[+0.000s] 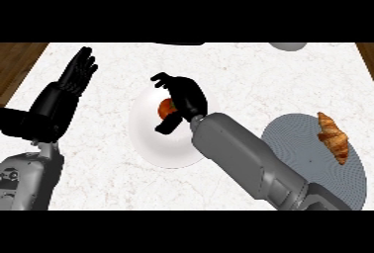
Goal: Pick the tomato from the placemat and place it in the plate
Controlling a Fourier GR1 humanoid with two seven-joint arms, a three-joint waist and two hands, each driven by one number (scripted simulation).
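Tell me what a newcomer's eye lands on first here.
First, the right hand at the centre, over the white plate, its fingers curled round the reddish tomato. Next, the golden croissant on the grey round placemat at the right. Then the left hand, open with fingers up, resting at the upper left of the marble counter.

The light is bright and even, with no glare. The white counter [241, 79] looks pale all over. A soft grey shadow lies on the plate [150, 143] just below the right hand's [186, 96] fingers. The black fingers show little detail. Nothing looks bent at the edges.
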